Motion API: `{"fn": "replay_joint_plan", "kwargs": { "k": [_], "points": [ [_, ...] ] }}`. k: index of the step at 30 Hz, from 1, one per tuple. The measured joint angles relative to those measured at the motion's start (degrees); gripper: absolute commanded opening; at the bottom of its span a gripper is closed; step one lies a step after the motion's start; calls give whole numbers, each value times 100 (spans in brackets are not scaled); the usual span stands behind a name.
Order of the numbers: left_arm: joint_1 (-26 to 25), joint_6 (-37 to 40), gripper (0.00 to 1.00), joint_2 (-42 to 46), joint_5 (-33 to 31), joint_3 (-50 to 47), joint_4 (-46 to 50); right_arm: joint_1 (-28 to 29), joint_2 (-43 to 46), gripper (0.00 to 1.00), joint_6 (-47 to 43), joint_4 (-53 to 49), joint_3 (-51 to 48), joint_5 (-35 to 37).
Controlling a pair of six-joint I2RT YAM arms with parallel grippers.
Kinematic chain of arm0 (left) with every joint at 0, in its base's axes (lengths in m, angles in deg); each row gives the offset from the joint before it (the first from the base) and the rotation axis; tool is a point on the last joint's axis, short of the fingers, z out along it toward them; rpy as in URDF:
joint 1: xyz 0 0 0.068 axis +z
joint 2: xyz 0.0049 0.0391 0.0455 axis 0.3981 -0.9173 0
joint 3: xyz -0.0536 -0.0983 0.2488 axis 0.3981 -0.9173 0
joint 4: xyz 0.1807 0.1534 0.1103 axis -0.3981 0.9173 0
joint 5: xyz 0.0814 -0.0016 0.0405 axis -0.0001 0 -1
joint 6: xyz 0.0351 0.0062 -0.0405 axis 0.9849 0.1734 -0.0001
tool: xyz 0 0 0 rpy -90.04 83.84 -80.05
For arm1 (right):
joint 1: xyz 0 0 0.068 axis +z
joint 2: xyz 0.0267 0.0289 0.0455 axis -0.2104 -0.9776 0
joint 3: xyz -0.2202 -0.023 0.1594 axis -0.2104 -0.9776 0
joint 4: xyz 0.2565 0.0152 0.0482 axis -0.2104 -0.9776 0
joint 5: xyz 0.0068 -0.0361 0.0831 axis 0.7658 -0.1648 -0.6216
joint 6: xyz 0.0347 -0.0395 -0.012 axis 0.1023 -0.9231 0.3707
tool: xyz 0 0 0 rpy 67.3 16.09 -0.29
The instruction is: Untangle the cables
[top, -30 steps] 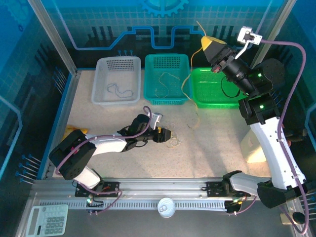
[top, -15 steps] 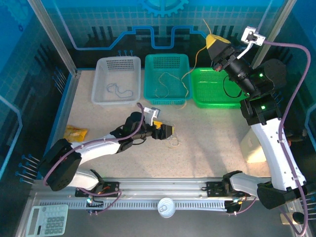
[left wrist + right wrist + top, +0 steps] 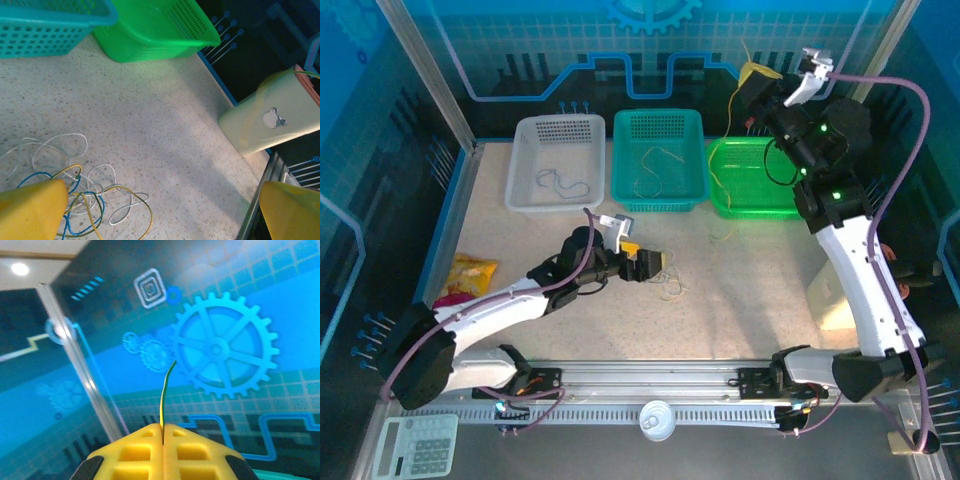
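Top external: three baskets (image 3: 658, 113), one cable tangle (image 3: 670, 286). Left gripper (image 3: 657, 262) jaws gape by it; right gripper (image 3: 163, 434) jaws clamp one yellow cable (image 3: 164, 390).

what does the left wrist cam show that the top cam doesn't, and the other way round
Left wrist: the tangle's separate white, blue and yellow-green loops. Top: the white basket and the raised right hand shut on a yellow cable. Both: the tangle, the green basket, and the open left hand.
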Motion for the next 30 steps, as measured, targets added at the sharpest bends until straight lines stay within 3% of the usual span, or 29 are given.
{"fn": "replay_joint_plan", "kwargs": {
  "k": [14, 18, 22, 30],
  "points": [
    [0, 7, 99, 415, -337, 0, 455, -396, -1541, 0, -1255, -479, 2033, 1158],
    [0, 20, 99, 509, -378, 0, 522, -612, -1753, 0, -1414, -511, 2081, 1480],
    [0, 20, 99, 612, -380, 0, 551, -798, -1766, 0, -1469, -474, 1567, 1786],
    [0, 17, 99, 664, -378, 0, 555, -848, -1744, 0, -1189, -734, -636, 1794]
  ]
}}
